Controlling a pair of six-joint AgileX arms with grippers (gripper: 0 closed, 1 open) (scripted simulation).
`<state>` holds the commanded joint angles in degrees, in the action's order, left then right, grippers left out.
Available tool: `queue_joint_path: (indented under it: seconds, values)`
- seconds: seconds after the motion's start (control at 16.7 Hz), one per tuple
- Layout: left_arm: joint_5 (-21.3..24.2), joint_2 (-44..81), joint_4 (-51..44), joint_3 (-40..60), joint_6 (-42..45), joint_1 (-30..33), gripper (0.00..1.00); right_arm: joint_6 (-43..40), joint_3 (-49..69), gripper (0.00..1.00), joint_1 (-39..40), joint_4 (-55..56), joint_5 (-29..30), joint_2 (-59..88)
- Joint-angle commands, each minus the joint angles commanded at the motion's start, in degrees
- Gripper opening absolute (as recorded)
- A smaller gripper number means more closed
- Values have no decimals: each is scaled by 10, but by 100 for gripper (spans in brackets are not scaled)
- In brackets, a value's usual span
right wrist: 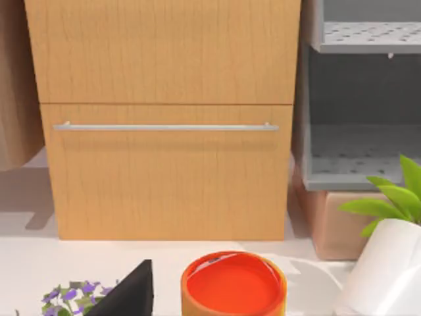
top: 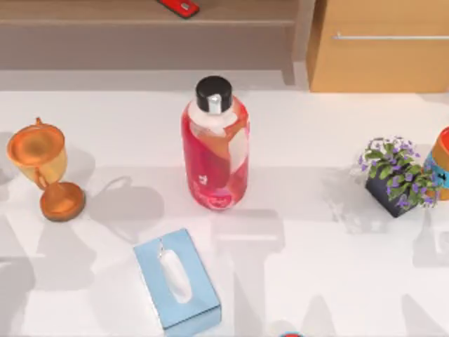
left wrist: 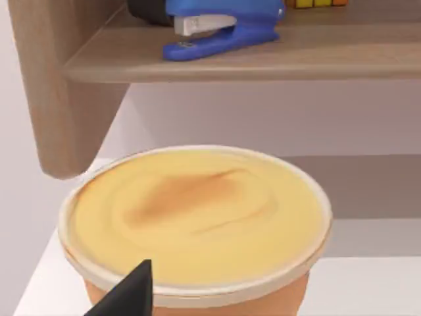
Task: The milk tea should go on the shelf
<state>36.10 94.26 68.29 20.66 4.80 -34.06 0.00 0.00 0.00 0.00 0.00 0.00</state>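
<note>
One round, creamy-lidded milk tea (left wrist: 197,217) sits before the wooden shelf (left wrist: 263,59); finger states unclear.

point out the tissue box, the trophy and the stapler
tissue box (top: 177,279), top view, on its blue top beside the slot
trophy (top: 36,151), top view, on the gold cup's bowl
stapler (left wrist: 220,26), left wrist view, on its blue body on the shelf (left wrist: 263,62) board
</note>
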Motion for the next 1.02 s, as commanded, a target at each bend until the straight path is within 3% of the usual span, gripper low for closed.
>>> queue_joint_path:
  seconds: [0.42,0.78,1.02]
  values:
    - [72,195,130,34,9,-68,100,0,0,100,0,0,0,0]
    - [72,199,131,34,9,-66,100,0,0,100,0,0,0,0]
    - [41,228,114,87,3,-36,100,0,0,100,0,0,0,0]
